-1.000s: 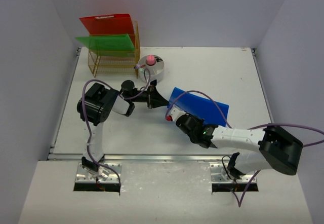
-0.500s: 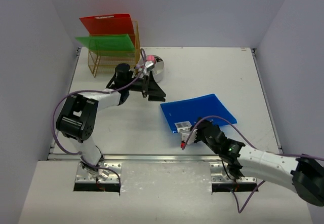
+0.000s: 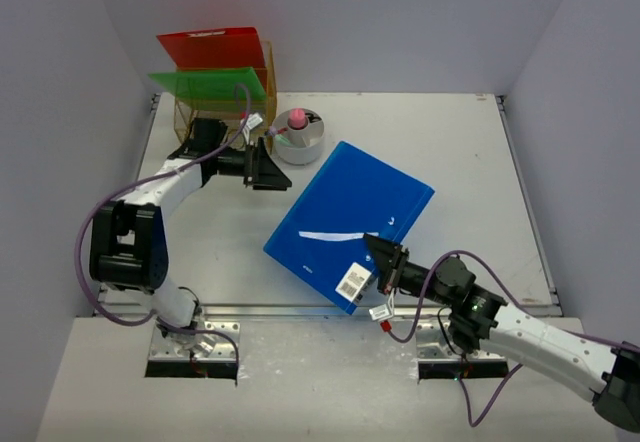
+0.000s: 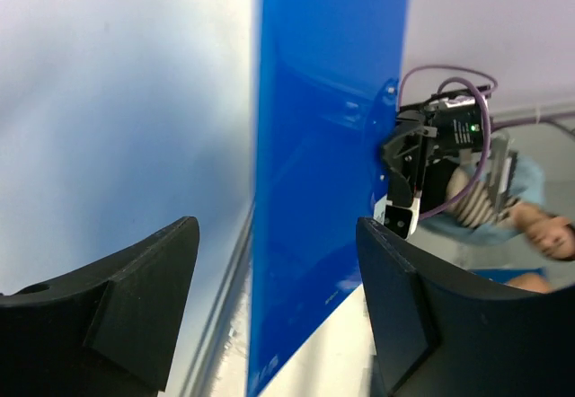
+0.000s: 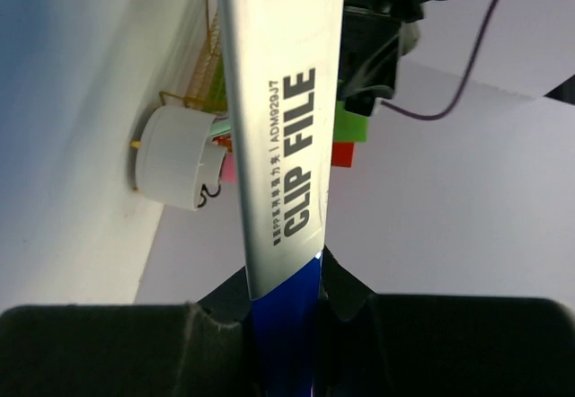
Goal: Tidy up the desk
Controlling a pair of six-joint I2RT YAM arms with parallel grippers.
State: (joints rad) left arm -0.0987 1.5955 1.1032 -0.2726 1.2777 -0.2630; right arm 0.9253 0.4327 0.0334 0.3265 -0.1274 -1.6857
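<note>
A blue clip file is held tilted above the white desk. My right gripper is shut on its near edge, beside a white barcode label. In the right wrist view the fingers pinch the file's spine, below its grey "CLIP FILE" label. My left gripper hangs open and holds nothing, just left of the file's far corner and in front of the gold rack. In the left wrist view the blue file stands between the open fingers, well beyond that gripper.
A gold wire rack holding a red folder and a green folder stands at the back left. A white round holder with a pink item sits next to it, also visible in the right wrist view. Pale walls enclose the desk.
</note>
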